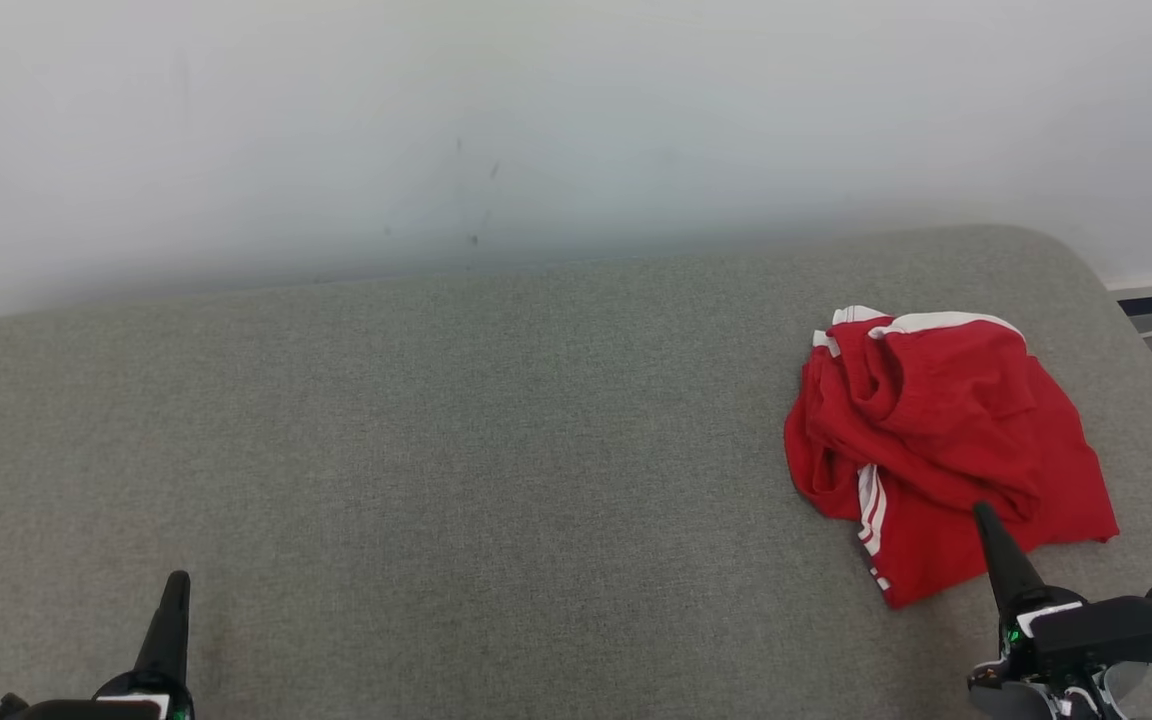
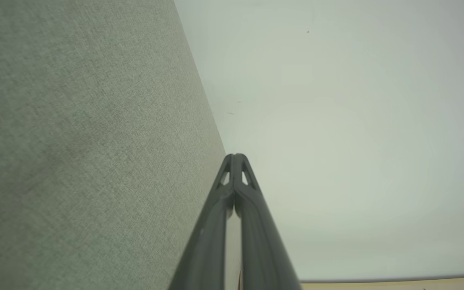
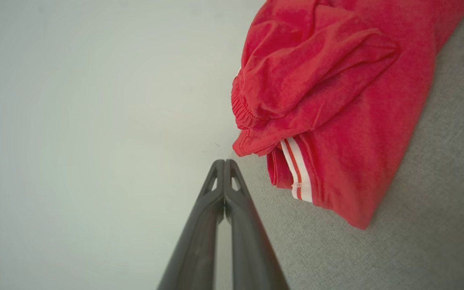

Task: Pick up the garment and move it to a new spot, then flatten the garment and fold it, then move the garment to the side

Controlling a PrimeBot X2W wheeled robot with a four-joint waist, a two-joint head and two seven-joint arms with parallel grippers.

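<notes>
Head view: one crumpled red garment (image 1: pixel 946 440) on the grey cushion (image 1: pixel 486 450), right end, long axis running cushion-back to cushion-front; two grippers at the cushion's front edge, left gripper (image 1: pixel 179 580) far left, right gripper (image 1: pixel 981 512) by the garment, bare cushion between. Left wrist view: left gripper pinched together, empty. Right wrist view: right gripper pinched together, empty, tips just short of the garment's striped hem.
</notes>
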